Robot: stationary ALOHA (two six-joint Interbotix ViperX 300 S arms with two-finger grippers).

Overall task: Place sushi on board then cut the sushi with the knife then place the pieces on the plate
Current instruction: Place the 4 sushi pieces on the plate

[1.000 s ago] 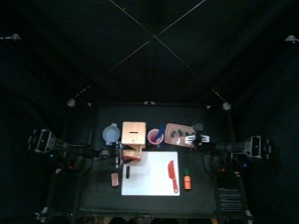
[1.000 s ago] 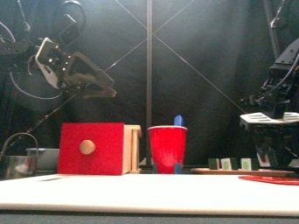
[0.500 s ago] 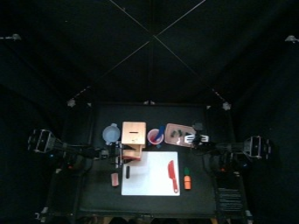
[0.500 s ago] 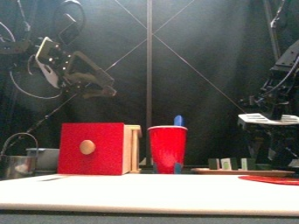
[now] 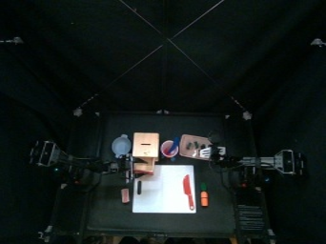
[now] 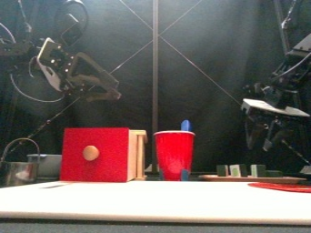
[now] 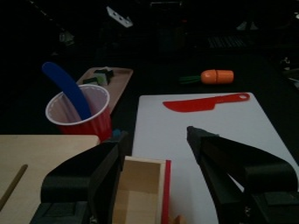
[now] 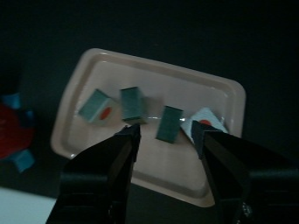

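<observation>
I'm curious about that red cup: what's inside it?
A blue toy knife leans in the red cup, sticking out above the rim. Its lower end is hidden by the cup's wall.

In the front view only the tip of the blue knife (image 6: 186,126) shows above the red cup (image 6: 174,155); the rest sits inside. Far left of the cup, the blue-grey bowl (image 6: 22,170) is dim and partly hidden by the metal pot. Far right, the red knife (image 6: 286,187) is a cut-off sliver. Behind the cup in the left wrist view, the pink tray (image 7: 122,74) is mostly covered, its sushi pieces (image 7: 103,77) too dark to count. In the right wrist view the cup itself is cut off, and a jaw of the right gripper (image 8: 167,133) covers part of the piece farthest from it.
</observation>
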